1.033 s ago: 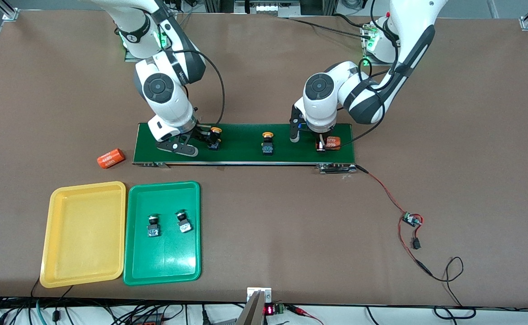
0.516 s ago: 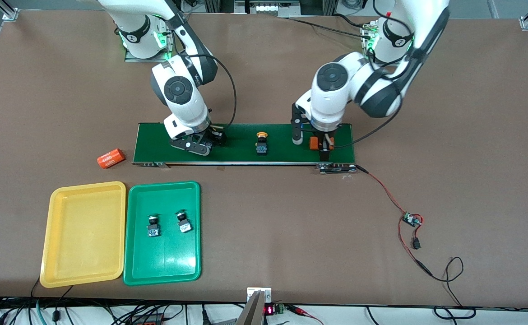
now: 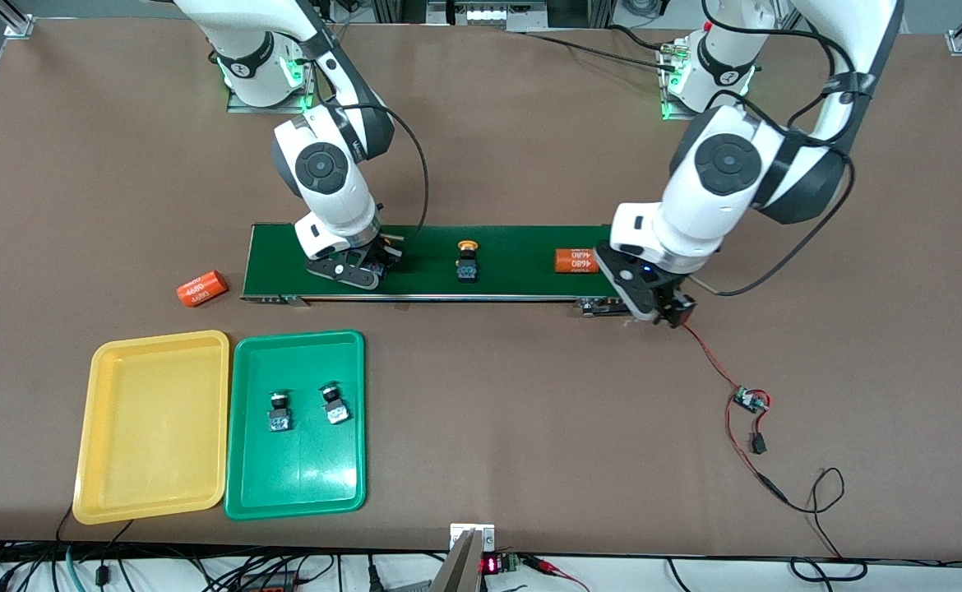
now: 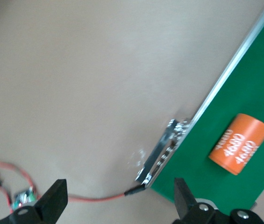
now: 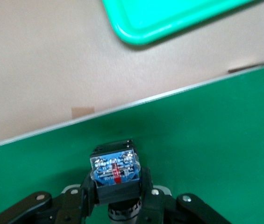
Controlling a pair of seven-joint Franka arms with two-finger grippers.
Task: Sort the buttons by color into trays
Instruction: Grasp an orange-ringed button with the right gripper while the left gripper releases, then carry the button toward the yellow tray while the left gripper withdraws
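On the dark green belt (image 3: 514,284), my right gripper (image 3: 374,265) is shut on a button (image 5: 115,170). Its blue-and-black body shows between the fingers and its cap is hidden. A yellow-capped button (image 3: 467,263) stands free on the middle of the belt. Two more buttons (image 3: 279,411) (image 3: 334,404) lie in the green tray (image 3: 296,485). The yellow tray (image 3: 152,460) beside it holds nothing. My left gripper (image 3: 668,311) stands open (image 4: 119,203) and holds nothing, over the belt's end at the left arm's side.
One orange cylinder (image 3: 577,260) (image 4: 239,143) lies on the belt close to the left gripper. Another (image 3: 201,289) lies on the table off the belt's other end. A red wire (image 3: 707,349) runs from the belt to a small circuit board (image 3: 751,400).
My right gripper has shut on the button at its end of the belt. My left gripper let go of the orange cylinder and swung off the belt's end. The free button drifted toward the right arm's end.
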